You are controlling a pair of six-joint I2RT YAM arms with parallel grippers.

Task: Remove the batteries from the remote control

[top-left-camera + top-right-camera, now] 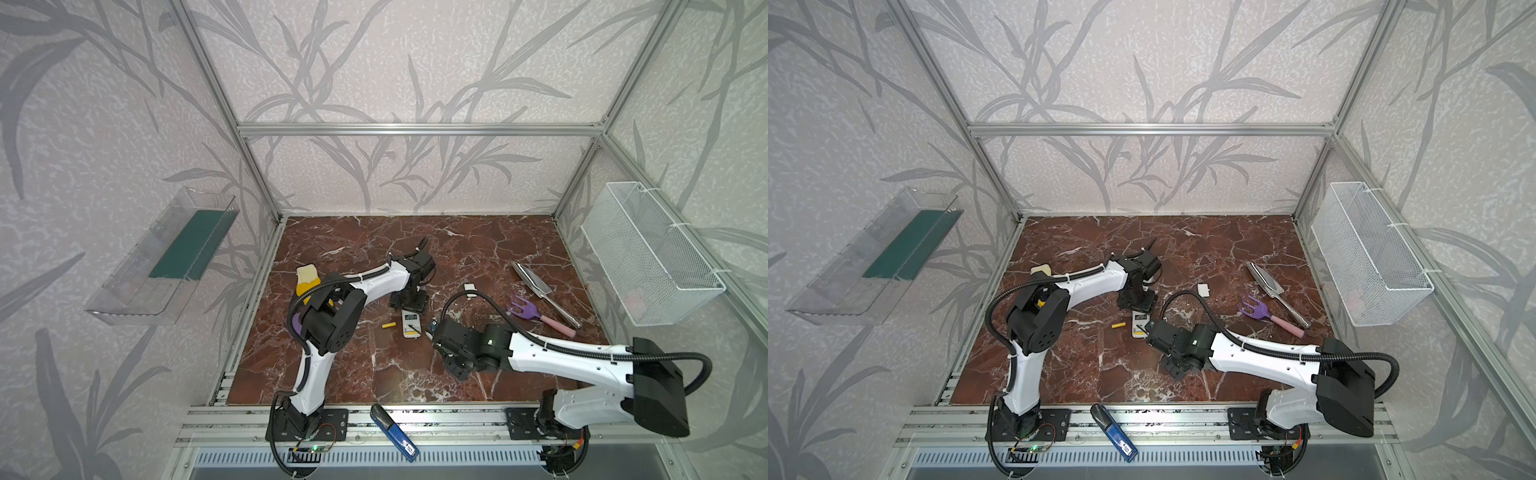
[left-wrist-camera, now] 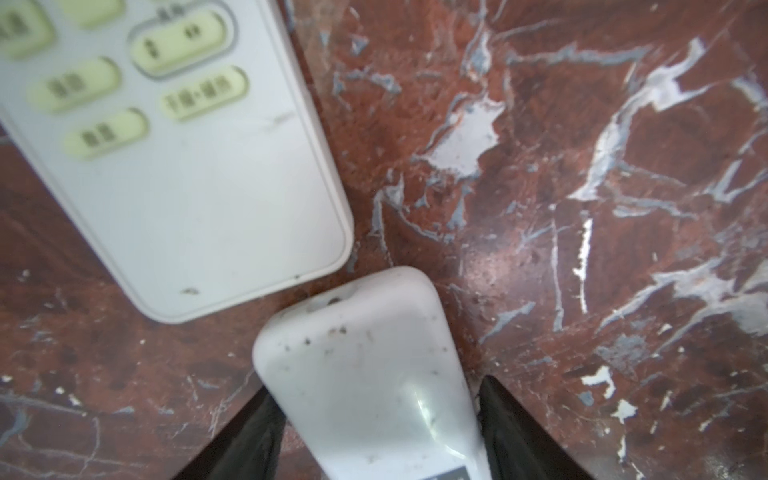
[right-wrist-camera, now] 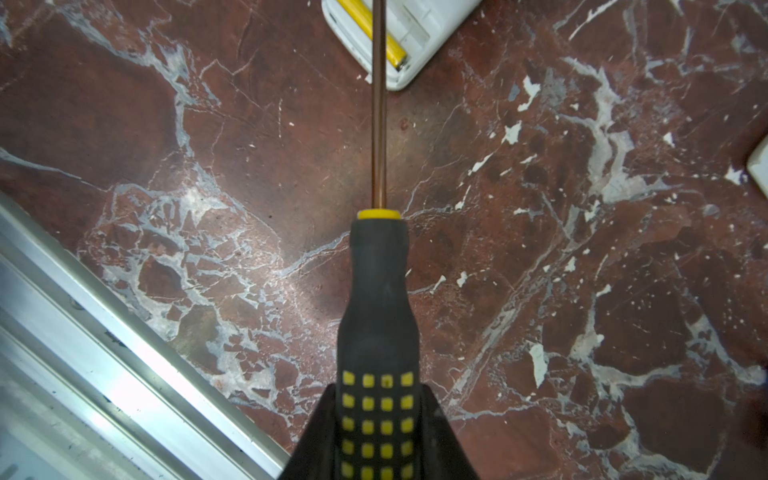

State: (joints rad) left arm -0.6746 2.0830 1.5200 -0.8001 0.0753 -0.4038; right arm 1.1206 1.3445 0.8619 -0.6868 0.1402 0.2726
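My right hand (image 3: 376,399) is clamped on the black-and-yellow handle of the screwdriver (image 3: 376,291), and the shaft runs straight out from my fingers over the table (image 3: 540,249) to the opened remote (image 3: 415,37). One yellow battery (image 3: 393,49) lies in that remote's open compartment, right beside the shaft and partly under it, a full shaft's length away from my grip. In both top views a loose yellow battery (image 1: 389,325) lies on the table just beside the opened remote (image 1: 411,330), on the side away from my right hand, touched by neither hand. In the left wrist view, my left hand (image 2: 376,386) has the rounded end of a white remote (image 2: 357,353) between its fingers (image 2: 249,436). They stand on either side of it, but I cannot tell whether they press on it. Just past its tip a second remote (image 2: 187,187) lies buttons-up on the table.
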